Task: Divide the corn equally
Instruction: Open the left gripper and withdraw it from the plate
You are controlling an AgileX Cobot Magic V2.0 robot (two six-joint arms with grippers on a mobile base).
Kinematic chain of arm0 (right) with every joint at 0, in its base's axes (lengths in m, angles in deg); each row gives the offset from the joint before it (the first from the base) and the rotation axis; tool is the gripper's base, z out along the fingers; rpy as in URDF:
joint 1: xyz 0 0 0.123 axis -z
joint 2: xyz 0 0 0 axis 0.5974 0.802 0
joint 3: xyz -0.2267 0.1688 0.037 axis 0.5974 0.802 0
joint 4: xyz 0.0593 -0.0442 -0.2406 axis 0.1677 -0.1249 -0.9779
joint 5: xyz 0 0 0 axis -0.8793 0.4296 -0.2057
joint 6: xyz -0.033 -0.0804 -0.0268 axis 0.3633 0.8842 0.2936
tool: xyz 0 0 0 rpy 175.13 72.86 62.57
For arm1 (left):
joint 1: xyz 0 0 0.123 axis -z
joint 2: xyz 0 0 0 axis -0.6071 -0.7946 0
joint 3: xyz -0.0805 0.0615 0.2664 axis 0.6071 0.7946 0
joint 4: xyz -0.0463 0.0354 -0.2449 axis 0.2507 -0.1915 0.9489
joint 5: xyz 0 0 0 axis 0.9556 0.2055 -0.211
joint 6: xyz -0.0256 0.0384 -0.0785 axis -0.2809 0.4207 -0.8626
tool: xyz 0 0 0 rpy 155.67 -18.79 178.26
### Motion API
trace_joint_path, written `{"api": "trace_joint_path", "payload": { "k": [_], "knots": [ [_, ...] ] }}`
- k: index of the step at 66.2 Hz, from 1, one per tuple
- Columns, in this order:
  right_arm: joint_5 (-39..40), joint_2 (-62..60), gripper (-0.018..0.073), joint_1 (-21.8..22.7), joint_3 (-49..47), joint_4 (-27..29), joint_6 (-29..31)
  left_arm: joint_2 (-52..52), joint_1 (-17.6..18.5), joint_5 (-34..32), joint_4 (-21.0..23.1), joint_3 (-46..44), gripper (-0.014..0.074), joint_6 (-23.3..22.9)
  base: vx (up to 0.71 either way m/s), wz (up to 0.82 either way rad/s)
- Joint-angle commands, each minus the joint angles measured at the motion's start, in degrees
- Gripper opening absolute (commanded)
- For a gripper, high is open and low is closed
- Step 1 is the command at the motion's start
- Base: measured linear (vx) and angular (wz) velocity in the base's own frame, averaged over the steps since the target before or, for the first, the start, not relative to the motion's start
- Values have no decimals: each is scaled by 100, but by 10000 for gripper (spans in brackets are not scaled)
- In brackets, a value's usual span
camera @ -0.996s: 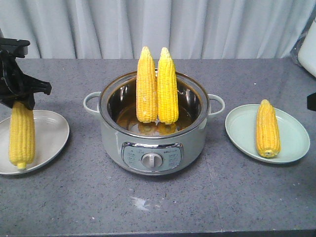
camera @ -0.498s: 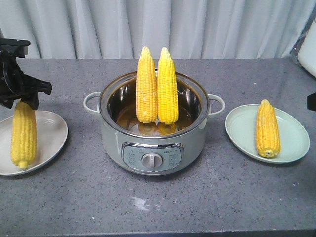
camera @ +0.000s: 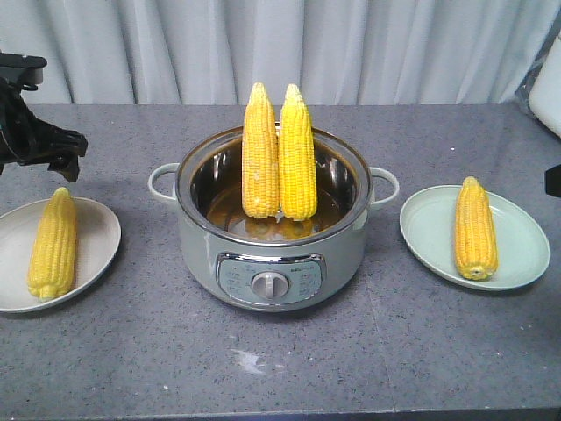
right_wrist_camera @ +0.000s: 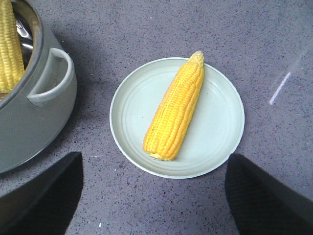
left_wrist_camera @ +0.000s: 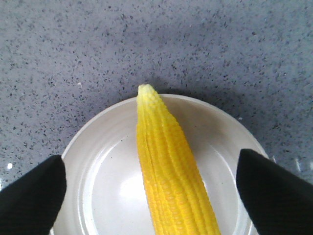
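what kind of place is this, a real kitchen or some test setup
Likely a staged test bench, not a home kitchen: a grey speckled counter, a plain curtain as backdrop, and an electric cooker holding corn.

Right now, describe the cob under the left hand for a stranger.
Find the round grey-green electric pot mid-table. Left of it sits a round white plate, where the yellow corn cob lies flat. The pot's two cobs stand upright; the other flat cob has a pale green plate.

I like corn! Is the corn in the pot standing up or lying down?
Standing up: both cobs point tip-up, rising above the rim of the pot.
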State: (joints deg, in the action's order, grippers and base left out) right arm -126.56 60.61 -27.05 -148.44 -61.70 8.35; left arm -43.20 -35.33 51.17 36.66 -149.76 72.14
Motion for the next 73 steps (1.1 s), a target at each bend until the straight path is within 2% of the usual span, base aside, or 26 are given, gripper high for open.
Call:
{"api": "trace_joint_path", "payload": {
  "k": [1, 23, 48, 58, 73],
  "knots": [
    [286, -85, 577, 33, -149, 91, 10, 552, -1, -334, 13, -152, 675, -15, 0, 0],
    [286, -85, 577, 33, -149, 91, 4, 1595, 17, -561, 315, 14, 626, 36, 0, 0],
    [286, -85, 577, 33, -149, 112, 4, 3629, 17, -1600, 463, 2190, 587, -63, 0, 0],
    [292, -85, 577, 33, -149, 165, 14, 4273, 17, -1825, 463, 2706, 587, -63, 0, 0],
    [391, 138, 577, -101, -235, 773, 520, 4447, 17, -1817, 457, 2825, 587, -63, 0, 0]
  ]
}}
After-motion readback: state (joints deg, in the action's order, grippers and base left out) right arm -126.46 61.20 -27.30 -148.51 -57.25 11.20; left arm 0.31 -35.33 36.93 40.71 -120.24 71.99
